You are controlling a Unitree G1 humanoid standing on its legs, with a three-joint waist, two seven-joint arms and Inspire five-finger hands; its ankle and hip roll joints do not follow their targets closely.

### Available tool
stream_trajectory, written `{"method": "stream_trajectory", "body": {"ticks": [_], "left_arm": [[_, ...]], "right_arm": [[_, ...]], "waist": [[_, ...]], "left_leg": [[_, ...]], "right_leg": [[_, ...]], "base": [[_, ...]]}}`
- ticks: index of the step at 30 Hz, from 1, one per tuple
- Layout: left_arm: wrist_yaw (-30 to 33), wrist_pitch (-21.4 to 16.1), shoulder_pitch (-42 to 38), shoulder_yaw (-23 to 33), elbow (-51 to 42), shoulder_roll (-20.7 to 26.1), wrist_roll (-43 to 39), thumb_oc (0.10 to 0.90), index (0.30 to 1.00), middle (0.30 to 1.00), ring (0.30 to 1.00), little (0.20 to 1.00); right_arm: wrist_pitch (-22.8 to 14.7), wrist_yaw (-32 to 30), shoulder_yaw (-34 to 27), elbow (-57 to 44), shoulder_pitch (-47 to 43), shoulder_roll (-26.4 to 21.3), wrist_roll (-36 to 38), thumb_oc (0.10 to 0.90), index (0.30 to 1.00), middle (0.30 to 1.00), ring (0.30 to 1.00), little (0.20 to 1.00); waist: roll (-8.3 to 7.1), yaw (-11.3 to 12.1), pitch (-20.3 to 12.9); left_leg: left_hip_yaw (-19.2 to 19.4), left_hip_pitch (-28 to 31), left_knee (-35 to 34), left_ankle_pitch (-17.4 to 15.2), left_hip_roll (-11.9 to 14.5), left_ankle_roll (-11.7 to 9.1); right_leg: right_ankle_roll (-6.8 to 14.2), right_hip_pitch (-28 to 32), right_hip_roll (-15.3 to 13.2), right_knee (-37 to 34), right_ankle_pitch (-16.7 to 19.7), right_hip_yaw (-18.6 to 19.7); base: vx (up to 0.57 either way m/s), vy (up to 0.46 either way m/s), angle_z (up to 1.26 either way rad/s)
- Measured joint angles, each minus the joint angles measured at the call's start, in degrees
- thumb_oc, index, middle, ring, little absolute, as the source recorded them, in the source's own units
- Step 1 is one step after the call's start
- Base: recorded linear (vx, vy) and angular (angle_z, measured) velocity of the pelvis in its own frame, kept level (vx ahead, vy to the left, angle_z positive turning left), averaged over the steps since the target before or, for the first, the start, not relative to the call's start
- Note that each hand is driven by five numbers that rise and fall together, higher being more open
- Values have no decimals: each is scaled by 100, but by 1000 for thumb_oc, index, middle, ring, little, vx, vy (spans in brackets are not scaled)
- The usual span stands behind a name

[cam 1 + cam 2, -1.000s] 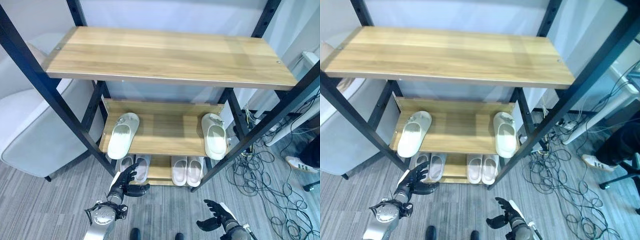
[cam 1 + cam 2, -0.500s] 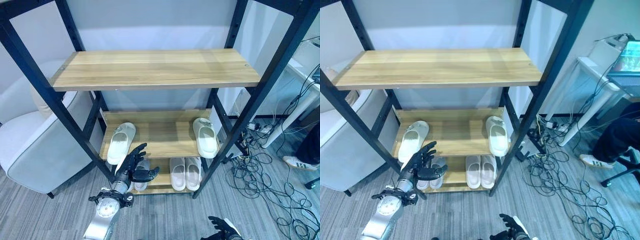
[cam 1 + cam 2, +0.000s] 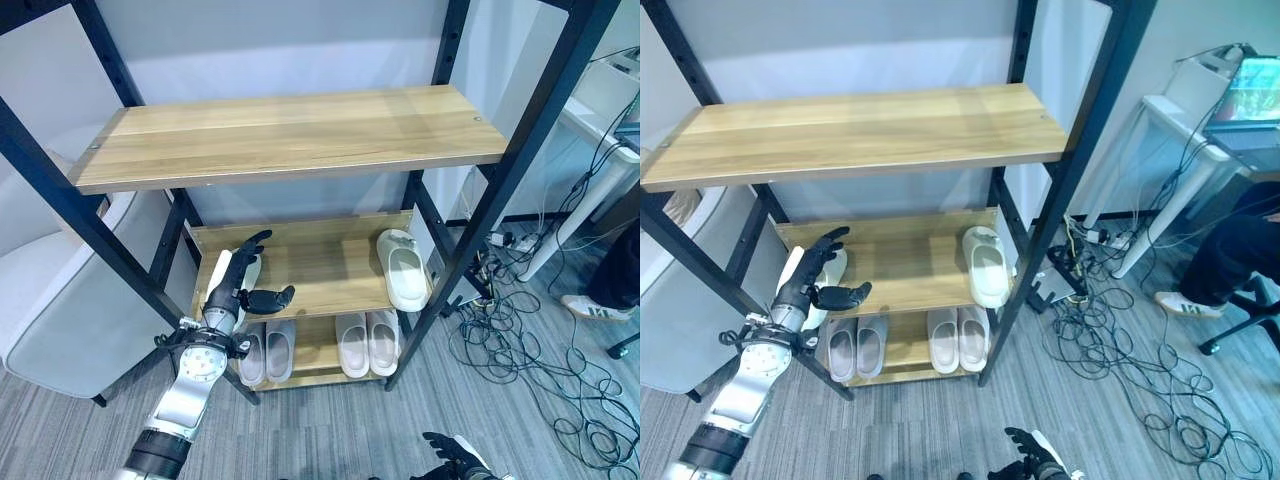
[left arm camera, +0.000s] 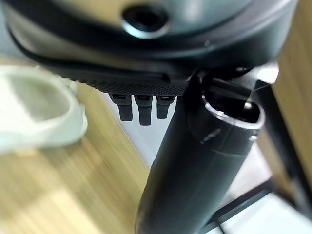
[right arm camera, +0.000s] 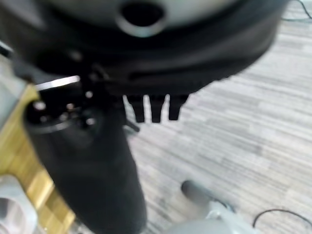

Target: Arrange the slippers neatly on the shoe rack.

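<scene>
One white slipper (image 4: 36, 114) lies at the left end of the rack's middle shelf (image 3: 320, 262). My left hand (image 3: 232, 288) is held in front of it and partly covers it, open with fingers spread and thumb out, holding nothing. A second white slipper (image 3: 403, 270) lies at the right end of that shelf, toe toward the back. Two pairs of white slippers (image 3: 265, 350) (image 3: 367, 342) stand side by side on the bottom shelf. My right hand (image 3: 455, 466) hangs low over the floor, open and empty.
The wide wooden top shelf (image 3: 290, 135) is bare and overhangs the middle shelf. Black slanted rack posts (image 3: 120, 265) flank the opening. A pale armchair (image 3: 60, 320) stands to the left. Tangled cables (image 3: 520, 330) and a person's shoe (image 3: 590, 308) lie on the floor at right.
The camera has shifted. My left hand rose from in front of the bottom shelf up to the left slipper on the middle shelf. The right hand stayed low.
</scene>
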Motion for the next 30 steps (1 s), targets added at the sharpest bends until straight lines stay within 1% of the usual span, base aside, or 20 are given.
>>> {"method": "stream_trajectory", "body": {"ticks": [1, 3, 4, 6, 7, 11, 12, 15, 17, 18, 19, 24, 26, 30], "left_arm": [[61, -9, -199, -184, 208, 314, 201, 800, 900, 900, 900, 900], [92, -10, -505, -358, 480, 642, 370, 800, 900, 900, 900, 900], [176, -35, -605, -361, 551, 749, 457, 800, 900, 900, 900, 900], [198, -106, -651, -421, 666, 922, 518, 800, 900, 900, 900, 900], [224, -106, -819, -594, 919, 1148, 628, 800, 900, 900, 900, 900], [356, -152, -896, -628, 1102, 1379, 777, 800, 900, 900, 900, 900], [371, -218, -1005, -684, 1121, 1553, 833, 800, 900, 900, 900, 900], [408, -212, -1175, -707, 1260, 1699, 941, 800, 900, 900, 900, 900], [429, -213, -1370, -944, 1417, 1930, 998, 800, 900, 900, 900, 900], [440, -211, -1646, -1343, 1626, 2219, 1110, 800, 900, 900, 900, 900], [437, -207, -1786, -1514, 1744, 2333, 1170, 800, 900, 900, 900, 900], [542, -227, -2248, -1608, 1953, 2397, 1234, 800, 900, 900, 900, 900], [565, -229, -2641, -1797, 2021, 2443, 1238, 800, 900, 900, 900, 900], [579, -224, -2783, -1838, 2069, 2452, 1235, 800, 900, 900, 900, 900]], "right_arm": [[-1, 0, 9, 0, -70, -4, 5, 800, 900, 900, 900, 900], [-7, -1, 64, -1, -183, -45, 12, 800, 900, 900, 900, 900], [-10, 1, 93, -2, -237, -70, 20, 800, 900, 900, 900, 900], [-15, 3, 129, -18, -255, -97, 24, 800, 900, 900, 900, 900], [-15, 0, 182, -25, -302, -149, 28, 800, 900, 900, 900, 900], [-25, -3, 213, -1, -360, -159, 55, 800, 900, 900, 900, 900], [-24, -4, 213, 13, -415, -160, 64, 800, 900, 900, 900, 900], [-31, -3, 214, 4, -469, -160, 87, 800, 900, 900, 900, 900], [-39, -6, 215, -17, -498, -164, 96, 800, 900, 900, 900, 900], [-53, -4, 223, -26, -549, -172, 100, 800, 900, 900, 900, 900], [-54, -9, 221, -23, -577, -174, 102, 800, 900, 900, 900, 900], [-123, -13, 244, -30, -707, -174, 121, 800, 900, 900, 900, 900], [-125, -18, 243, -27, -803, -177, 124, 800, 900, 900, 900, 900], [-145, -28, 274, -33, -836, -178, 137, 800, 900, 900, 900, 900]], "waist": [[4, -29, 74], [5, -25, 202], [4, -31, 339], [0, -37, 347], [-6, -36, 385], [-91, -36, 558], [-133, -35, 646], [-156, -36, 675], [-164, -36, 710], [-177, -33, 775], [-177, -35, 785], [-270, -14, 959], [-301, 11, 1064], [-313, 21, 1093]], "left_leg": [[2, -16, 0, 7, 4, -8], [22, -72, 0, 21, 8, -24], [23, -91, 0, 33, 6, -31], [35, -167, 0, 38, 7, -32], [40, -254, 1, 53, 6, -28], [47, -253, 1, 55, 5, -28], [48, -270, 1, 58, 5, -33], [52, -320, 1, 59, 0, -35], [52, -357, 1, 67, 1, -40], [50, -387, 1, 78, 4, -42], [54, -430, 1, 87, 3, -44], [82, -560, 2, 122, -2, -75], [69, -655, 2, 161, -3, -67], [76, -748, 1, 187, -4, -70]], "right_leg": [[-4, -19, 6, 0, 9, 3], [-8, -88, 8, 0, 24, 4], [-3, -108, 6, 0, 57, 16], [-10, -192, 7, 1, 70, 18], [-12, -278, 5, 3, 86, 17], [-13, -281, 3, 3, 91, 20], [-15, -300, 3, 3, 93, 19], [-15, -351, -2, 3, 97, 22], [-19, -388, 0, 3, 109, 23], [-18, -412, 4, 4, 118, 18], [-11, -458, 3, 4, 127, 21], [-4, -596, -5, 5, 167, 30], [-1, -688, -3, 5, 204, 23], [-4, -780, -6, 5, 232, 24]], "base": [[-49, 18, -3], [-61, 19, -5], [-81, 25, -4], [-55, 16, -3], [-32, 9, -2], [-43, 15, -1], [-34, 19, 0], [-49, 17, 0], [-52, 15, 0], [-60, 16, 1], [-60, 16, -2], [-53, 10, -1], [-47, 9, 2], [-11, 2, 0]]}}
